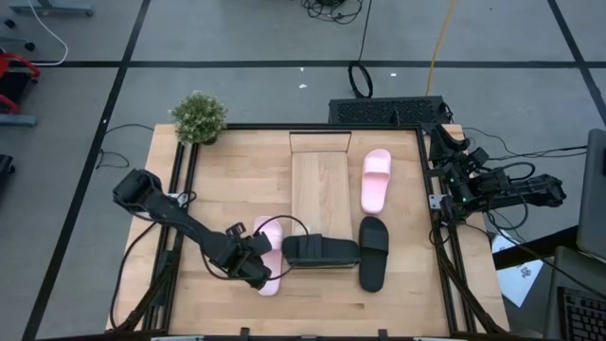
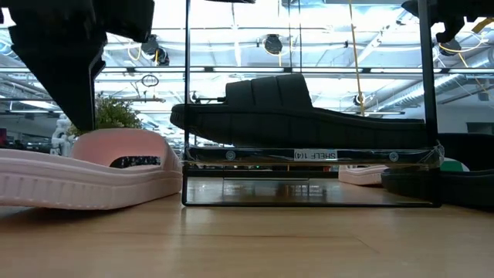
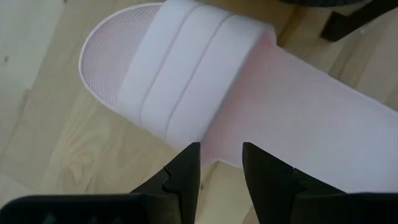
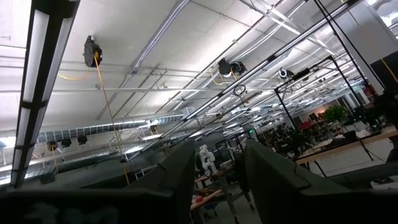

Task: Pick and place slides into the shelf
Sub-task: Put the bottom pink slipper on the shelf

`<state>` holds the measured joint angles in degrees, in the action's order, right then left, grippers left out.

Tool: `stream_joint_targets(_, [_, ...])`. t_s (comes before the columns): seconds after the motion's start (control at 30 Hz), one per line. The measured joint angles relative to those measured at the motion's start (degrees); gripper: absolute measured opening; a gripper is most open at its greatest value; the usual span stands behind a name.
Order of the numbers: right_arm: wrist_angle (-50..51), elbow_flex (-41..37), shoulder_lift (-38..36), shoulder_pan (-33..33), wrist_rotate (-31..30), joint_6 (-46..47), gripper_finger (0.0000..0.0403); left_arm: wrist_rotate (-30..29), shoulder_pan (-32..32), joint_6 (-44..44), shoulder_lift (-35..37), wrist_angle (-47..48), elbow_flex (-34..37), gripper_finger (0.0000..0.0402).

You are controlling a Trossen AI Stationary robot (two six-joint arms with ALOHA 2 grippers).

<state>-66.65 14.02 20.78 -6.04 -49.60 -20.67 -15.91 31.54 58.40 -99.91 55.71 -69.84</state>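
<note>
One black slide (image 1: 320, 251) lies across the shelf (image 1: 320, 180); three wait on the surface (image 1: 227, 180), the left gripper (image 3: 221, 163) hovering over a pink slide (image 3: 205, 93), fingers slightly parted, empty.

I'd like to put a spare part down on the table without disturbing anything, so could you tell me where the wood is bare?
Bare wood lies between the potted plant and the shelf, and along the near right corner beside the black slide on the table. It is crowded near the front: the left gripper hangs over a pink slide, close to the black slide on the shelf.
</note>
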Motion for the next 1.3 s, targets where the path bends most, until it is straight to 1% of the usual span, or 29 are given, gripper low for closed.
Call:
stream_joint_targets(0.3, [0.0,0.0,0.0,0.0,-0.1,0.0,0.0128,-0.9,0.1,1.3,-2.2,0.1,-0.1,0.0129])
stream_joint_targets(0.53, [0.1,0.0,0.0,0.0,-0.1,0.3,0.0128,-2.9,0.4,8.1,-2.2,4.1,0.0,0.0129])
stream_joint_targets(0.87, [0.1,0.0,0.0,0.0,-0.1,0.4,0.0128,-4.3,0.4,9.4,-2.2,5.4,0.0,0.0126])
stream_joint_targets(0.97, [0.1,0.0,0.0,0.0,-0.1,0.4,0.0128,-4.0,0.4,12.0,-2.2,7.7,0.0,0.0100])
stream_joint_targets(1.1, [0.2,0.0,0.0,0.0,-0.1,0.4,0.0128,-2.3,0.5,13.6,-2.2,10.7,0.1,0.0023])
stream_joint_targets(1.13, [0.2,0.0,0.0,0.0,-0.1,0.4,0.0128,-2.1,0.5,13.8,-2.2,10.8,0.1,0.0012])
stream_joint_targets(1.3, [0.2,0.0,0.0,0.0,-0.1,0.4,0.0128,-0.8,0.5,17.5,-2.2,12.3,0.0,0.0003])
